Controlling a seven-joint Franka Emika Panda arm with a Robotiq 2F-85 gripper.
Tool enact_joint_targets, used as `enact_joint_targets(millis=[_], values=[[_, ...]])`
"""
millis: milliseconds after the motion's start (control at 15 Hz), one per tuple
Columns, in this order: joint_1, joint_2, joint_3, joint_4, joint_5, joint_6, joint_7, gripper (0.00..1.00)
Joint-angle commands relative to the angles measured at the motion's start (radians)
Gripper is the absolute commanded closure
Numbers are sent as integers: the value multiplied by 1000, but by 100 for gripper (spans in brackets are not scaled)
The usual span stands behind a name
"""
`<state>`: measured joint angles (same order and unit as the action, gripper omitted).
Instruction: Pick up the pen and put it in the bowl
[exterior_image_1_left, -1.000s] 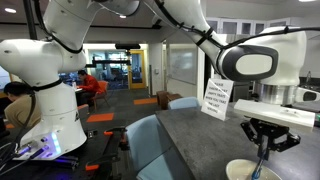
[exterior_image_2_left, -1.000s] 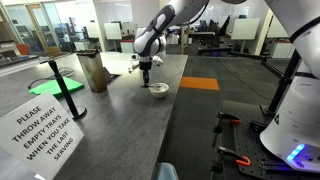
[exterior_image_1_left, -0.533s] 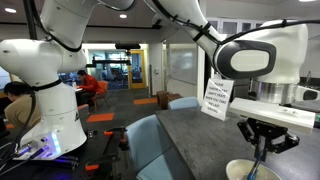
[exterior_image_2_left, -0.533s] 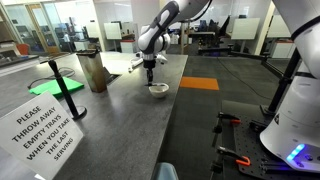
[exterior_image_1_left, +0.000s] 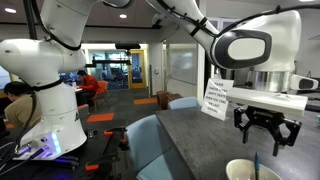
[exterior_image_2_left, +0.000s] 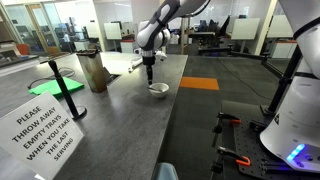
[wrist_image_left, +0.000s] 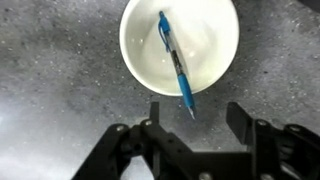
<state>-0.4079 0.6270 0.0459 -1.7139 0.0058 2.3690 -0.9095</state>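
Observation:
In the wrist view the blue pen lies slanted inside the cream-white bowl, and its tip pokes out over the near rim. My gripper hovers just above, open, with nothing between its fingers. In both exterior views the gripper hangs over the bowl. The pen shows as a thin dark line leaning up out of the bowl.
A white printed sign stands on the grey table. A black post on a round base and a brown bag stand to the left of the bowl in the second exterior view. Blue chairs sit by the table edge.
The gripper held the pen upright over the bowl; it has since opened, let the pen drop into the bowl, and risen a little.

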Motion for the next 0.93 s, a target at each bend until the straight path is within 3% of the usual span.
enact_joint_targets(millis=[0, 467, 867], values=[[96, -88, -75, -50, -69, -94, 156, 0], [235, -207, -135, -92, -161, -238, 610, 0], [268, -267, -139, -141, -233, -239, 686, 0]])
